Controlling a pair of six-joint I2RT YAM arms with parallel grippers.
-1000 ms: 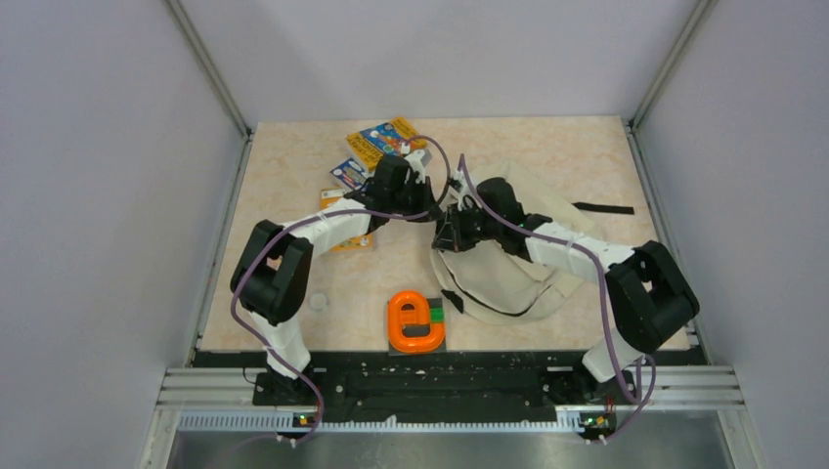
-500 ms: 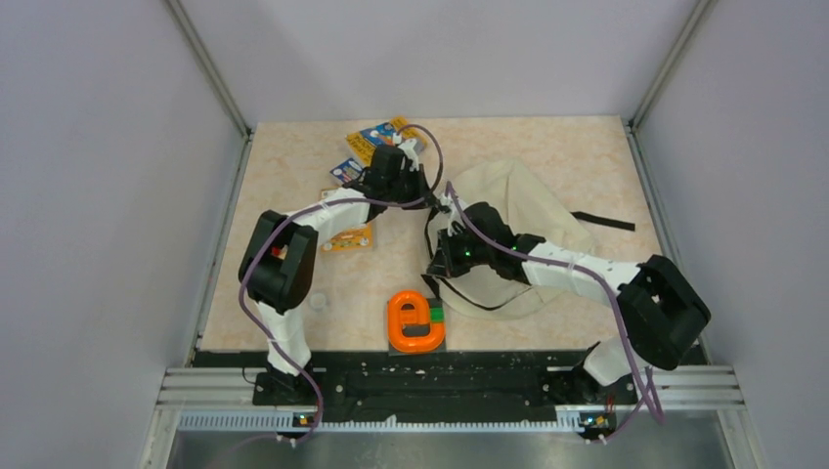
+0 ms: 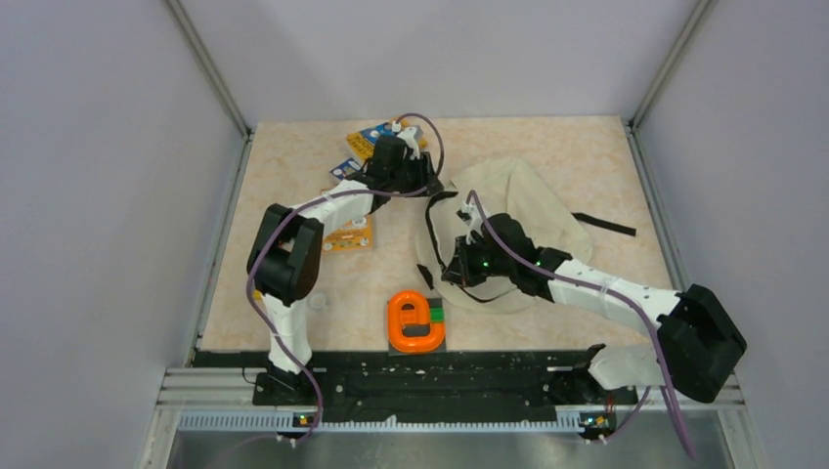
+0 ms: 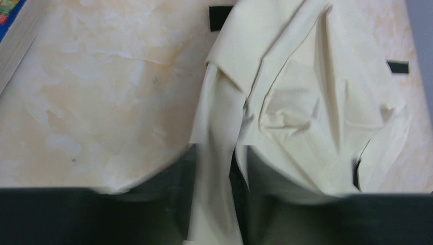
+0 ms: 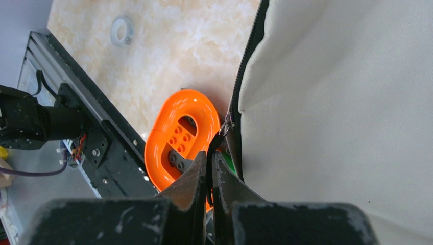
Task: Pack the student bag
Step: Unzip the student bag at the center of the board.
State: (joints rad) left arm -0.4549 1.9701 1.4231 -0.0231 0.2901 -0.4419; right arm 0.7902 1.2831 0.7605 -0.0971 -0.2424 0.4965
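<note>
**A:** anyone able to read anything in these?

**B:** nope. the blue-and-yellow printed book covers have lettering on them, but it's too small and blurry to make out.

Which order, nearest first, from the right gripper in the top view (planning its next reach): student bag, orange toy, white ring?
1. student bag: its zipper pull is pinched in the right gripper.
2. orange toy: close by, left and toward the near edge.
3. white ring: farthest, well off to the left.

One bag, three books, one toy, one ring
</note>
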